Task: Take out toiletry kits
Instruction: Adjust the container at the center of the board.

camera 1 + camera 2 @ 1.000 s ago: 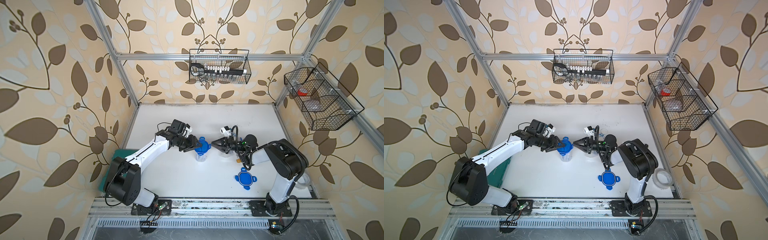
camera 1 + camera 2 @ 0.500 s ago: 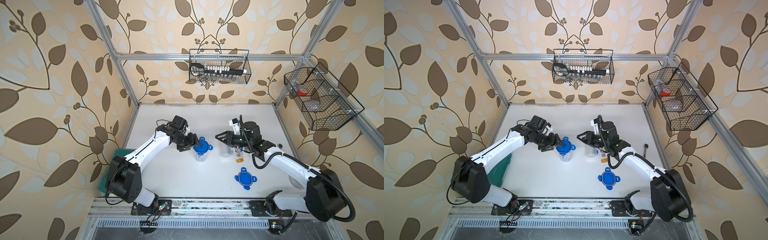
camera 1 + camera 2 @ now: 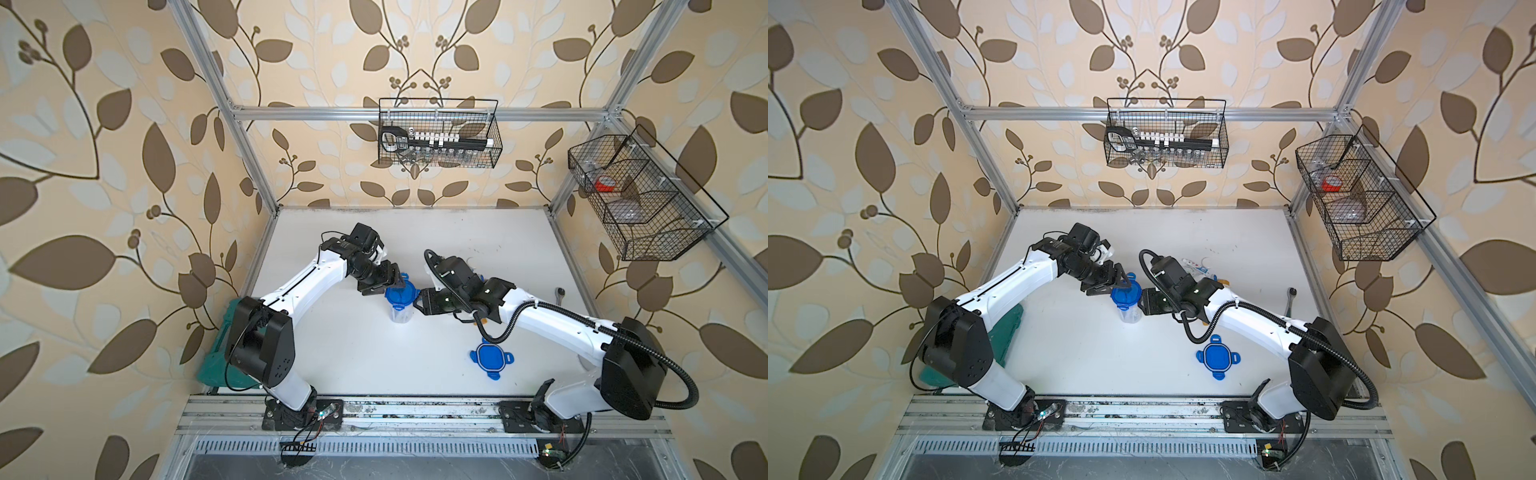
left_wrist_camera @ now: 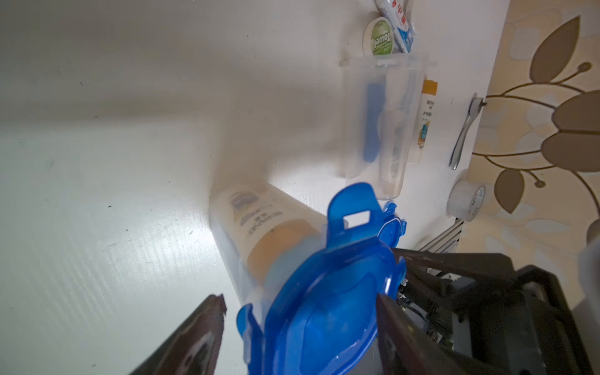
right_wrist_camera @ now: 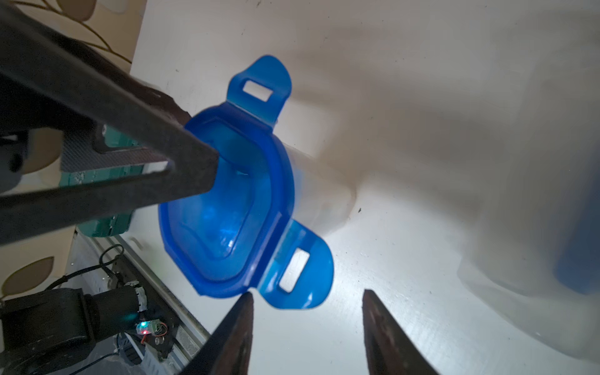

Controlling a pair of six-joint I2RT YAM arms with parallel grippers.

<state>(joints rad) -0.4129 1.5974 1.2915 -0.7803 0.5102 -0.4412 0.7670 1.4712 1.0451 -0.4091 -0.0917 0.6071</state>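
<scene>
**Both grippers spread at the lidded jar**

Left gripper [image 4: 300, 328] has its jaws apart, one on each side of the blue lid [image 4: 328, 292] of a clear jar [image 3: 400, 313] that stands upright near the middle of the white table [image 3: 353, 353]; whether the pads touch the lid cannot be told. Inside that jar, the left wrist view shows a white bottle with an orange cap [image 4: 259, 224] leaning against the wall.

Right gripper [image 5: 306, 328] comes at the same jar from the opposite side, jaws spread and holding nothing, one of the lid's tabs [image 5: 297, 269] just ahead of its fingertips.

Beyond, a second clear jar [image 4: 378, 126] without a lid has a blue-white toothbrush [image 4: 371, 123] in it. Just beside it on the table lie another white bottle with an orange cap [image 4: 425, 120], a round green-labelled towel tablet [image 4: 380, 37] and a thin tube [image 4: 397, 26].

A loose blue lid [image 3: 490, 359] rests flat nearer the front rail, well apart from both jars. A metal spoon [image 4: 466, 130] and a roll of tape [image 4: 467, 201] sit by the right wall.
</scene>
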